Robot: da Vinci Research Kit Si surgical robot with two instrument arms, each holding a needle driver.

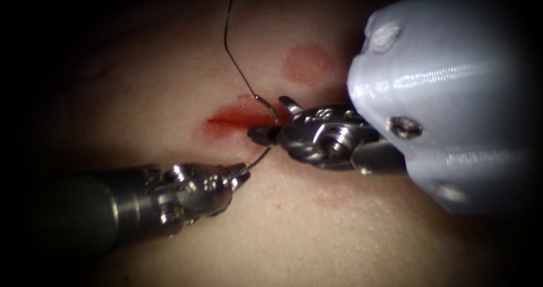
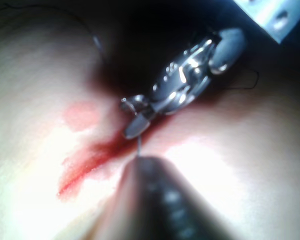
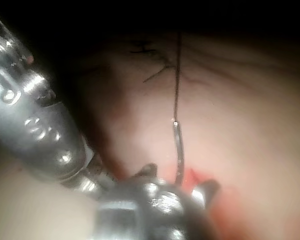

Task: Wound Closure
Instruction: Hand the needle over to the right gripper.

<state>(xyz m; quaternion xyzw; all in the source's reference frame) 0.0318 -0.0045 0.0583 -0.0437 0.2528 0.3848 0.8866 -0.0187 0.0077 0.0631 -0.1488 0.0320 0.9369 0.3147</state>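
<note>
Endoscope view, near to far.

- Left tool (image 1: 240, 172): lower left, jaws pressed together on one end of the needle, on bare tissue (image 1: 317, 236) below the cut.
- Needle (image 1: 270, 134): curved, arcing from that grip up past the right end of the cut (image 1: 235, 117); thread end raised by the cut. Whether any part sits in the tissue: cannot tell.
- Right tool (image 1: 266, 129): entering from the right, jaws spread, one dark tip beside the needle's mid-curve, the other lifted above it; holding nothing.
- Red fluid (image 1: 226, 120): pooled along the cut.
- Thread (image 1: 229, 43): running from the needle's raised end up and away over the tissue.
- Pink round mark (image 1: 306, 63): beyond the cut, upper right.

Right wrist view: needle (image 3: 179, 155) standing between the spread jaws, thread (image 3: 177, 75) trailing beyond.

Risks, as judgement: grip near one end likely allowing needle to swivel; open right tips close to tissue, liable to scrape it; slack thread liable to snag on a jaw.
</note>
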